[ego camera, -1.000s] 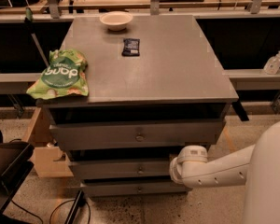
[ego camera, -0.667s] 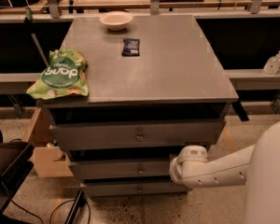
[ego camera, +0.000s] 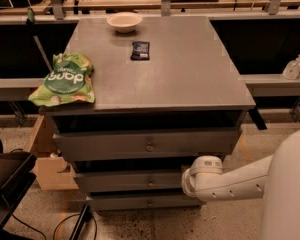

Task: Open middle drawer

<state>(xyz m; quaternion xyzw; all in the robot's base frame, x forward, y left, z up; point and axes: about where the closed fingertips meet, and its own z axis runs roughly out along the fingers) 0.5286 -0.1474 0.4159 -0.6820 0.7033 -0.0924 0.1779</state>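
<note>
The grey cabinet (ego camera: 190, 69) has three drawers in its front. The middle drawer (ego camera: 125, 180) is a shallow grey front with a small round knob (ego camera: 150, 182) at its centre, and it stands partly open under the taller top drawer (ego camera: 105, 145). My white arm (ego camera: 230, 184) reaches in from the right at the height of the middle drawer. The gripper (ego camera: 188, 180) is at the arm's end, against the right part of that drawer front and to the right of the knob. The arm's round end joint hides it.
On the cabinet top lie a green snack bag (ego camera: 65, 80) at the left edge, a white bowl (ego camera: 124, 21) at the back and a small dark packet (ego camera: 140, 50). The lowest drawer (ego camera: 140, 202) is shut. A cardboard box (ego camera: 47, 161) stands left of the cabinet, a sanitiser bottle (ego camera: 293, 68) on the right ledge.
</note>
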